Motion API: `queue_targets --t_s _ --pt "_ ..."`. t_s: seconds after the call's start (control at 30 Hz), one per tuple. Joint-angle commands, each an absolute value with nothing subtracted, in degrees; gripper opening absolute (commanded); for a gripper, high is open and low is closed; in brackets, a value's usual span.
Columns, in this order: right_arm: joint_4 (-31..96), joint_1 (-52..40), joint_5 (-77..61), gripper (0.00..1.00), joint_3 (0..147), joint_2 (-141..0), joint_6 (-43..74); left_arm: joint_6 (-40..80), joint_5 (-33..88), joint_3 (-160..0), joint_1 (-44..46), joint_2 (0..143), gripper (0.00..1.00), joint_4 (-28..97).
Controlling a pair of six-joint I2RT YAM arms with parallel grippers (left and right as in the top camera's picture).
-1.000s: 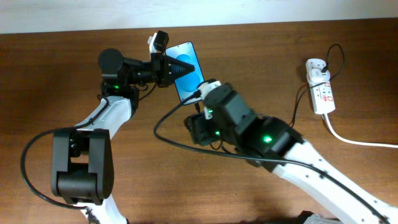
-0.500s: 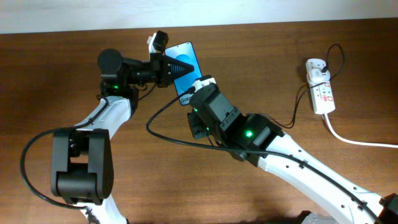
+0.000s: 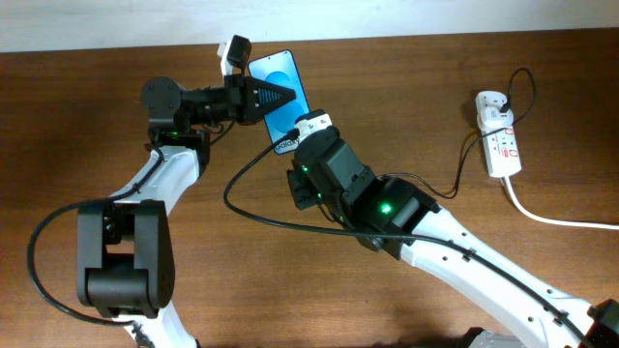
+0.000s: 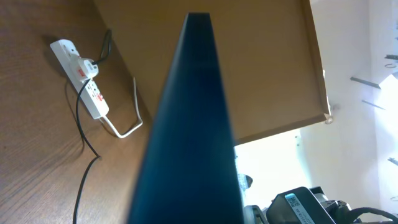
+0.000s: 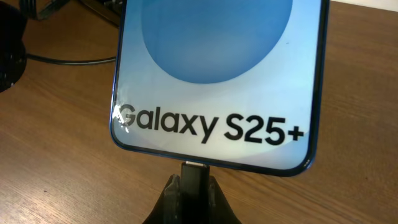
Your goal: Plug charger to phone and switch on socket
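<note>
My left gripper (image 3: 279, 98) is shut on the phone (image 3: 281, 68), holding it tilted above the table's far side. The left wrist view shows the phone's (image 4: 186, 124) dark edge. In the right wrist view the blue screen (image 5: 217, 74) reads "Galaxy S25+". Below it my right gripper (image 5: 194, 194) is shut on the charger's black plug (image 5: 194, 177), whose metal tip meets the phone's bottom edge. The thin black cable (image 3: 242, 208) loops over the table under my right arm toward the white socket (image 3: 500, 143), which lies at the far right and shows at upper left in the left wrist view (image 4: 81, 68).
A thick white cord (image 3: 561, 220) runs from the socket off the right side. My right arm's body (image 3: 387, 208) crosses the middle of the wooden table (image 3: 97, 77). A white wall borders the far edge.
My right gripper has shut on the plug and moved up and left to the phone's bottom edge. The left gripper has shifted the phone slightly left and up.
</note>
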State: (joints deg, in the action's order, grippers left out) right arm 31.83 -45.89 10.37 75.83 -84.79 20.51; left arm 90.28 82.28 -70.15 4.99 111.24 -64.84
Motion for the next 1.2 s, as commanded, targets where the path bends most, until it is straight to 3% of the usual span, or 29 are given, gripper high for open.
queue_targets --t_s 0.0,0.07,0.17,0.37,0.43,0.5,0.6,0.73,0.87,1.03,1.17 --pt "26.9 -46.0 9.1 0.04 79.1 -84.5 18.6 89.1 90.1 -69.5 8.2 111.0 0.0 -65.4" --pt "28.8 -46.0 9.1 0.04 79.1 -84.5 18.6 89.1 90.1 -69.5 8.2 111.0 0.0 -65.4" --pt "32.8 -46.0 9.0 0.14 79.4 -82.9 18.7 89.0 90.1 -69.5 8.1 111.0 0.0 -65.4" --pt "44.9 -46.0 10.3 0.74 79.8 -71.5 18.9 87.7 84.9 -69.5 8.1 111.0 0.0 -65.3" --pt "48.9 -46.0 11.9 0.81 79.8 -67.5 18.9 87.7 81.0 -69.5 8.8 111.1 0.0 -65.3" --pt "52.9 -46.0 14.5 0.98 79.8 -61.9 18.9 87.7 74.6 -69.5 11.2 111.0 0.0 -65.3" --pt "56.7 -46.0 21.3 0.99 79.8 -53.1 18.9 82.3 67.1 -70.9 16.4 111.0 0.0 -58.4" --pt "59.7 -46.0 29.2 0.99 79.8 -41.2 18.9 66.3 56.8 -81.0 26.5 111.1 0.0 -27.4" --pt "60.9 -46.0 33.5 0.99 79.8 -32.4 18.9 61.1 54.9 -94.4 33.4 112.4 0.0 -13.5" --pt "62.0 -46.0 34.1 0.99 79.7 -31.4 18.9 48.6 55.1 -97.8 33.4 116.5 0.0 -0.7" --pt "62.0 -46.0 34.1 0.99 79.7 -34.5 20.4 30.1 47.5 -97.8 30.1 121.0 0.0 23.4"
